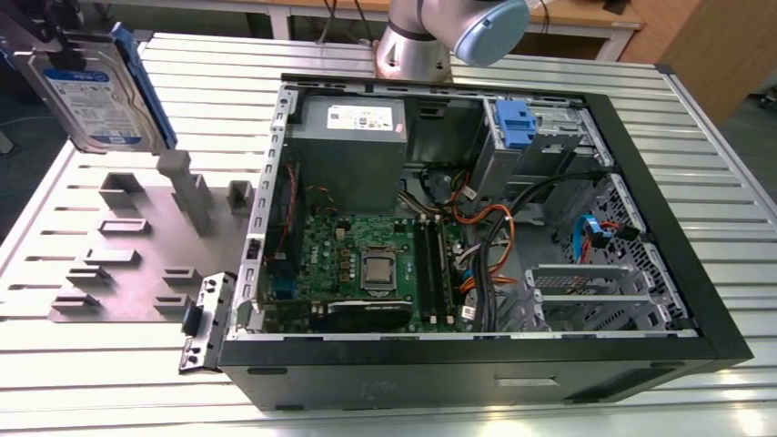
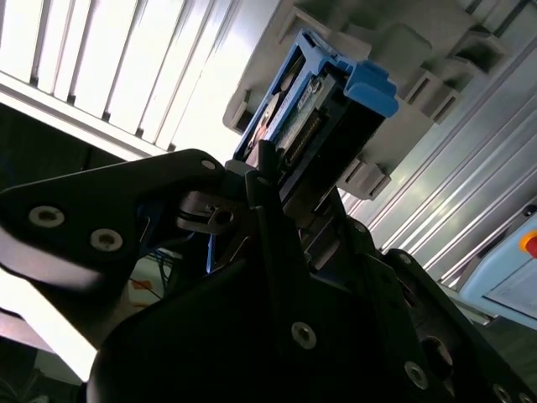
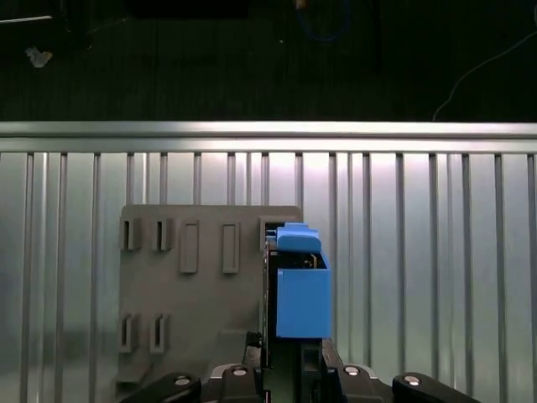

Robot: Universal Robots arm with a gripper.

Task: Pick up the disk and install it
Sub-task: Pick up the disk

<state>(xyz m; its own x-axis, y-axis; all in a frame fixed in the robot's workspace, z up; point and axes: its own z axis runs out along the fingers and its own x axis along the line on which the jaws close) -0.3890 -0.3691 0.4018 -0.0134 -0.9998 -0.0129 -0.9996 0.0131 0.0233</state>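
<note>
The gripper holds one flat, shiny disk framed in blue plastic, at ten o'clock from the open computer.

place: robotics lab | slotted aluminium bench | opened computer case (motherboard bare)

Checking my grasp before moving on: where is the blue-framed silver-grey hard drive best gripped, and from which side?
Across its two flat faces at one short end, coming end-on: the blue-framed silver-grey hard drive is thin and on edge, and the gripper pinches it so.
</note>
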